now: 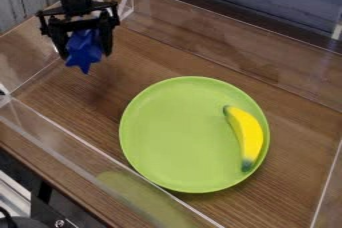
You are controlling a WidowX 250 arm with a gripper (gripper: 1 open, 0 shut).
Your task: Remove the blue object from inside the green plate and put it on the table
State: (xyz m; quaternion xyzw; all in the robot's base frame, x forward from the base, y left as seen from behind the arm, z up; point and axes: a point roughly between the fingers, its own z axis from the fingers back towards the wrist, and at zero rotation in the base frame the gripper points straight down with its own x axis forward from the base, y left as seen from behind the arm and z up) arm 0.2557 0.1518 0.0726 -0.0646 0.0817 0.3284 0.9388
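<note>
Camera view, blue object between pincer jaws

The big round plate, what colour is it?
Lime green. The big round plate shows clearly in the camera view.

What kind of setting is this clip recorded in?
Probably a lab test cell, not a home kitchen: a wood-grain table fenced by clear acrylic walls, a gripper over it, and toy-like props, a green plate with a banana.
</note>
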